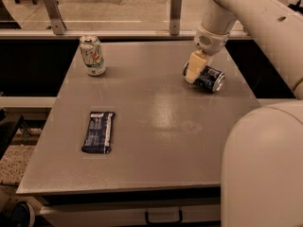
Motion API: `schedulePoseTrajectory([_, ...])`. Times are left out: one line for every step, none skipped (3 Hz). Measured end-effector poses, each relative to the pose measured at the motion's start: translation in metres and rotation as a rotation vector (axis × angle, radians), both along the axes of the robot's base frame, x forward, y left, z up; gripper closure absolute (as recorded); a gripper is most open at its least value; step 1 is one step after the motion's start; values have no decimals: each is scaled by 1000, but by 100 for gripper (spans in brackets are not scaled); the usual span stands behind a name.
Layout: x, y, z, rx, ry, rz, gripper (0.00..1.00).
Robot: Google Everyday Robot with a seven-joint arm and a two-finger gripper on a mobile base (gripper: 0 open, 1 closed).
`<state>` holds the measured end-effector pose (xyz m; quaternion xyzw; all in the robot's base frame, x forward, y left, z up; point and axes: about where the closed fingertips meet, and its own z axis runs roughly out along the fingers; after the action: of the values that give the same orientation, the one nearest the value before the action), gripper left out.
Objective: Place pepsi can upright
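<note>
Gripper [192, 73] hangs low over the far right part of the surface [156, 122], at the end of the pale arm [222, 13] that reaches down from the upper right. Its cream-coloured tip sits right against the left end of the pepsi can [211, 79], covering part of that end from view. Whether the gripper is clamped on the can or only set against it cannot be told.

The pepsi can lies on its side on the surface, not upright. Its body stretches away from the gripper toward the right edge, with one silver end facing right.

Well apart from the gripper, far off to its left near the back edge, a white-and-green can [92, 56] stands upright. A flat dark blue snack bar wrapper [98, 131] lies nearer the camera than the gripper and off to its left, also well apart. The robot's rounded white body [265, 164] fills the corner below and to the right of the gripper.
</note>
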<state>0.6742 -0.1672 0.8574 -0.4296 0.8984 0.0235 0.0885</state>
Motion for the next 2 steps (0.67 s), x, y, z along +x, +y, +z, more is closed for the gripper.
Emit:
schedulePoseTrajectory([0,3,3,-1,-4,20,64])
schedulePoseTrajectory([-4,8,15,54,-58,90,87])
